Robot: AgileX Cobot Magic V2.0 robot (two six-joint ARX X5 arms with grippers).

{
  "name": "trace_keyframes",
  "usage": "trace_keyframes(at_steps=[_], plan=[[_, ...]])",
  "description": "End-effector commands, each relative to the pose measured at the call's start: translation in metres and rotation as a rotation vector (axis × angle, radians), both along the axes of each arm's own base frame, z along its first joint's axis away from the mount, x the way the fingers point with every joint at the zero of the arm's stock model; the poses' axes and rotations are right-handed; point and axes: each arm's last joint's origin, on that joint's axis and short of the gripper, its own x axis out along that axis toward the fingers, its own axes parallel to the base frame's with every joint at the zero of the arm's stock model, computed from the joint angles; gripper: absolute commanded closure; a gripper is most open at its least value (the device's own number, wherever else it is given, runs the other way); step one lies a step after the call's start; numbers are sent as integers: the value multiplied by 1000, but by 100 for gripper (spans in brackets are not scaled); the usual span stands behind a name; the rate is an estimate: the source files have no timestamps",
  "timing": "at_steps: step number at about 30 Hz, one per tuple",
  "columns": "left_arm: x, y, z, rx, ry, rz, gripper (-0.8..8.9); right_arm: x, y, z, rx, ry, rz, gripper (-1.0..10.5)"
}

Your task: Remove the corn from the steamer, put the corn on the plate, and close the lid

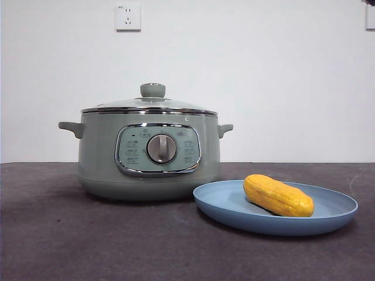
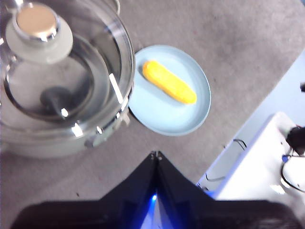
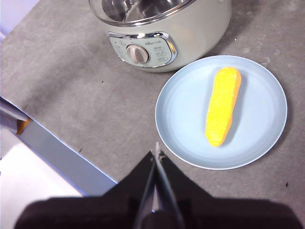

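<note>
Left wrist view has the left gripper [image 2: 155, 155] with its jaws pressed together and nothing between them, hanging high over the table, well clear of everything. Same story on the other side: the right gripper [image 3: 157, 151] is closed on nothing, poised above the table near the plate's rim. Out from there, the corn [image 1: 278, 195] lies on its side on the plate [image 1: 234, 219], a little off centre, and the plate sits just beside the steamer [image 1: 105, 170], on the side of its control panel. And the lid [image 1: 153, 103] sits level on the steamer, its knob upright and its chrome rim flush all round. By the look of it, every step is done, so the best move now is simply to keep both arms clear and leave the knob alone.
</note>
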Motion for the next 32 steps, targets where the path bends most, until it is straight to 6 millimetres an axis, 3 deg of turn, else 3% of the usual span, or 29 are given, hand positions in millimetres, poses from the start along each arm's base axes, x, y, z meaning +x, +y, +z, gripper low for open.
trace_keyframes(at_steps=[1,4,9,15,20,25,32], plan=[[2,-1,1,-5,-31,-8,817,0,0,0,-3,-6,3,946],[7,0,5,-31,-80,15,817,0,0,0,-3,-6,2,946],[2,25,36,-77,-384,69,817,0,0,0,-3,-5,2,946],[-42,64,75,-96,-656,180,817,0,0,0,-3,-6,2,946],[-86,92,87,-54,-819,300,817,0,0,0,-3,-5,2,946],[-115,104,63,8,-1000,391,817,0,0,0,-3,-6,2,946],[-128,109,-24,45,-1085,471,817,0,0,0,-3,-6,1,946]])
